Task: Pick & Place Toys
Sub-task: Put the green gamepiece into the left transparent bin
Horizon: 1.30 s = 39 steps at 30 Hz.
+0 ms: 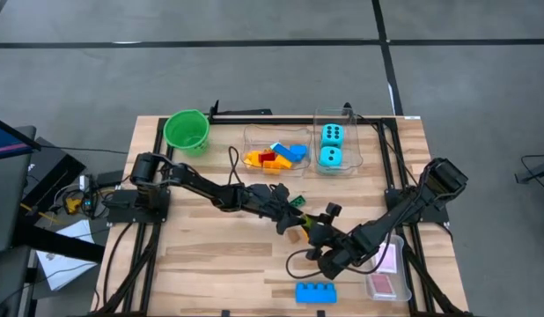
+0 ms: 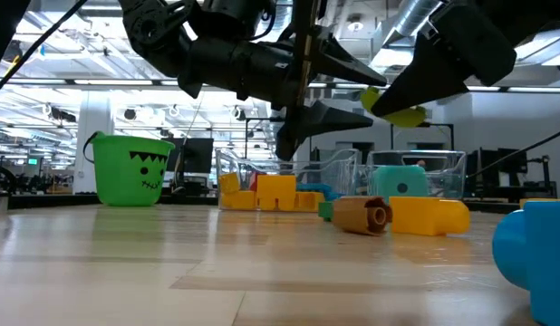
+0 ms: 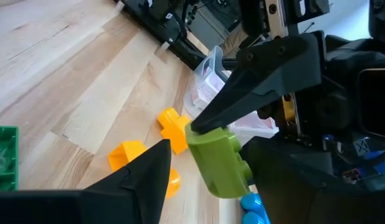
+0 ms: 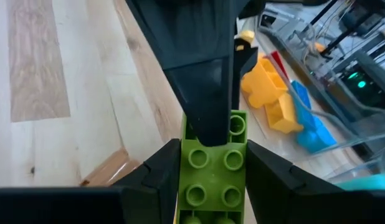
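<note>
Lime-green building block (image 4: 214, 168): it hangs above the middle of the table (image 1: 210, 255), where the two arms meet. The right gripper (image 4: 212, 152) has it pinched between its two fingers, one against each long side. The left gripper (image 1: 288, 215) reaches in from the opposite side with a finger on either side of the same block. One of its fingers lies across the studded top. I cannot tell whether the left one is actually clamping the block or only bracketing it.

Nearest the front edge lies a long blue building block (image 1: 315, 291), flat on the wood. Just to its right and a little farther back is a clear tub (image 1: 404, 283) with pink-and-white playing cards (image 1: 386, 258) in it, partly hidden under the right arm.

Farther in, under the meeting grippers, a few loose pieces sit on the table. There is a tan roll-shaped piece (image 2: 362, 215), a yellow block (image 2: 429, 215) just beside it, and a dark green block (image 1: 297, 202) a little farther back.

Along the far side stand two more clear tubs. The left tub (image 1: 251, 141) holds a heap of yellow, orange, red and blue blocks (image 1: 276, 157). The right tub (image 1: 353, 150), touching or nearly touching it, holds two cyan dice (image 1: 331, 145), one behind the other. At the far left corner of the work area stands a green bucket (image 1: 186, 130), upright, with a face printed on its side.
</note>
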Each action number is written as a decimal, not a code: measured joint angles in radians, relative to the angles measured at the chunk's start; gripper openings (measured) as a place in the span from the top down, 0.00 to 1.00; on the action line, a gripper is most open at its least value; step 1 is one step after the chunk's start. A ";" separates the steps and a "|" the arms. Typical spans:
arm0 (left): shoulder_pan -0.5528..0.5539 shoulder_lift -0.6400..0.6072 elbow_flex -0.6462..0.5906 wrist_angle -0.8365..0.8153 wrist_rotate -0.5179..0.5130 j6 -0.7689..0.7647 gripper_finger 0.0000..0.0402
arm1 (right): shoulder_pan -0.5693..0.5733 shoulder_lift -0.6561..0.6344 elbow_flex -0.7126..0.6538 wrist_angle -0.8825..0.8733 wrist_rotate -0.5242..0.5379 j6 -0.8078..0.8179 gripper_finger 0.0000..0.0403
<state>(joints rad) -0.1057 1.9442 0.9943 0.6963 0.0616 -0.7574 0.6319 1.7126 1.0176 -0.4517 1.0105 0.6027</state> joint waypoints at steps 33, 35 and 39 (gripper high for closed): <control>-0.003 0.000 -0.002 -0.024 -0.090 0.096 0.77 | -0.014 0.008 0.000 0.047 0.012 -0.021 0.50; -0.003 0.000 -0.001 -0.040 -0.123 0.107 0.77 | -0.013 0.008 0.000 0.045 0.012 -0.019 0.46; -0.001 -0.001 -0.002 -0.068 -0.187 0.116 0.77 | -0.009 0.008 0.000 0.047 -0.005 -0.020 0.40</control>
<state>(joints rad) -0.1067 1.9435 0.9928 0.6279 -0.1253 -0.6412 0.6226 1.7210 1.0180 -0.4051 1.0052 0.5829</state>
